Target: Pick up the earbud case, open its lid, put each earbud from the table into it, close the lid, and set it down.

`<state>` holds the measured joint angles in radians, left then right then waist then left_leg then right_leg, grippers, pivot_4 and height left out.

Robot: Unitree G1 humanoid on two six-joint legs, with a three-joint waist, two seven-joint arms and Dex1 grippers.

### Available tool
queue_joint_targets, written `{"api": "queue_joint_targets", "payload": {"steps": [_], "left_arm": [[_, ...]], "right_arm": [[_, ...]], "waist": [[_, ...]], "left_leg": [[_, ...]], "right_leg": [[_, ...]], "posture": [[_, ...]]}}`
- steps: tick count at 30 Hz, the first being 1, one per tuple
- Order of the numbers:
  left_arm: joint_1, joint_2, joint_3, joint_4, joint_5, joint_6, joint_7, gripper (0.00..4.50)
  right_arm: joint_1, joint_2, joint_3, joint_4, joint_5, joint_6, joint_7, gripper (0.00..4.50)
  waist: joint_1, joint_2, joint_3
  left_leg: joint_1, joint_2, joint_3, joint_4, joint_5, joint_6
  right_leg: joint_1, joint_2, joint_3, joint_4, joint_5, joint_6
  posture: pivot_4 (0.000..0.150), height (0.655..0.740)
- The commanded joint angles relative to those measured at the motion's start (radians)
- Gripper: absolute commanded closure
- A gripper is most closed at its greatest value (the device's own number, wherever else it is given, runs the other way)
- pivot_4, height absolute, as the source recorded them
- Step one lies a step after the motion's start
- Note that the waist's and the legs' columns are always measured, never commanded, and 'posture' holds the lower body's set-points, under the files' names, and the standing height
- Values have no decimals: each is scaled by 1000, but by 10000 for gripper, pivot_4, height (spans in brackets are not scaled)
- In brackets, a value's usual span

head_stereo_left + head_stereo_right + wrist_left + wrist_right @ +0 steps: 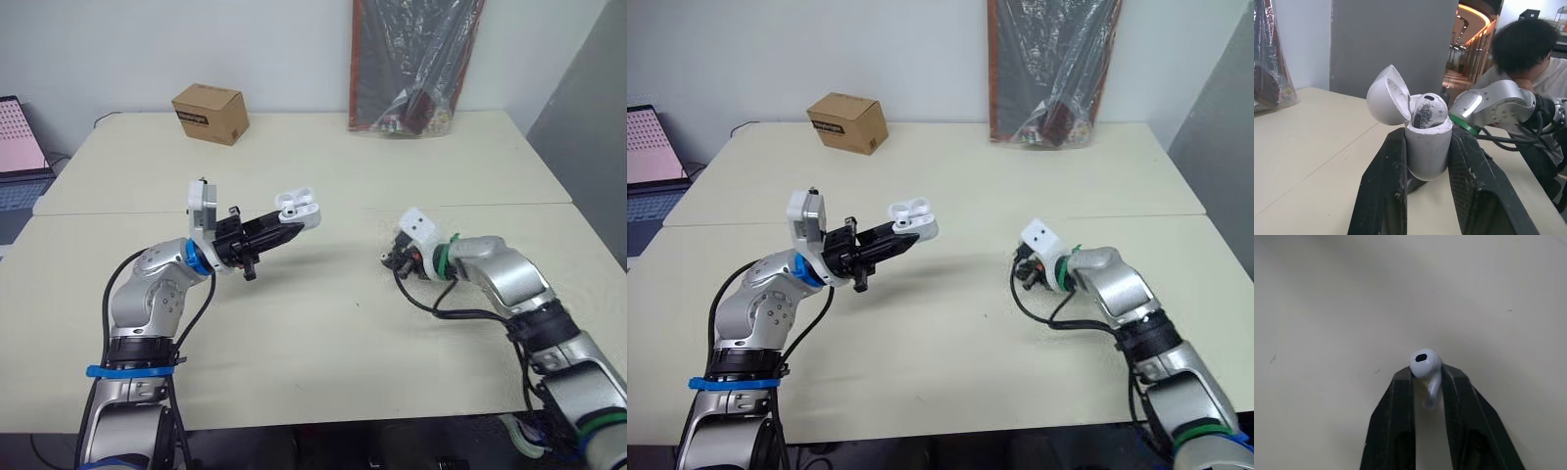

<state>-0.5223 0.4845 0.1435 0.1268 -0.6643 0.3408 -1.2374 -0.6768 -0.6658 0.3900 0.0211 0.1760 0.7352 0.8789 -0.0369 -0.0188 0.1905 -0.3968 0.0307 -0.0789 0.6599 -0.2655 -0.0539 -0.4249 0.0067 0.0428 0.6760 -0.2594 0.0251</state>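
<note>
left gripper [285,231] clamps open earbud case [1428,147]; box [210,113] label seemingly illegible.

Beige bench [323,333], seam [509,205] across the middle. Small cardboard box [210,113] at far left. Plastic-wrapped dark bundle [416,69] at far edge, leaning against wall [274,39].

White plastic earbud case [1427,154], lid open (one white earbud [1426,111] seated inside), aloft in left gripper [1428,139], second white earbud [1425,363] pinched in right gripper [1427,374]
</note>
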Motion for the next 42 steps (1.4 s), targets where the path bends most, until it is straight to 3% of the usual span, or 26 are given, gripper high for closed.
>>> {"api": "queue_joint_targets", "payload": {"steps": [1, 9, 21, 29, 42], "left_arm": [[-14, 0, 10, -16, -13, -13, -10, 36432], [-18, -10, 6, -13, -11, -16, -12, 36432], [-3, 1, 7, -28, -12, -8, -29, 36432], [-16, 2, 2, -11, -6, -13, -49, 36432], [-14, 32, -17, -1, -2, -5, -126, 36432]], "right_arm": [[17, -113, 47, -123, -6, -94, 200, 40898], [22, -311, 183, -177, -104, -230, 523, 40898], [0, -273, 201, -124, -240, -271, 568, 40898], [20, -285, 176, -229, -265, -139, 547, 15472], [-8, -281, 244, -517, -320, 401, 443, 15472]], "waist": [[2, 0, 0], [3, 0, 0], [5, 0, 0], [4, -1, 0], [4, 0, 0]], "left_leg": [[0, 0, 0, 0, 0, 0], [3, 0, 0, 1, 0, 0], [5, 0, 0, 2, 0, 0], [8, 0, 0, 2, 0, -1], [6, 0, 0, 2, 0, -1]], "right_leg": [[0, 0, 0, 0, 0, 0], [2, 0, 0, 1, -2, 4], [5, 0, 0, 1, -2, 4], [5, 0, 1, 3, -2, 5], [4, 0, 1, 3, -2, 4]], "posture": [[1500, 7400], [1500, 7400], [1500, 7400], [1500, 7400], [1500, 7400]]}}
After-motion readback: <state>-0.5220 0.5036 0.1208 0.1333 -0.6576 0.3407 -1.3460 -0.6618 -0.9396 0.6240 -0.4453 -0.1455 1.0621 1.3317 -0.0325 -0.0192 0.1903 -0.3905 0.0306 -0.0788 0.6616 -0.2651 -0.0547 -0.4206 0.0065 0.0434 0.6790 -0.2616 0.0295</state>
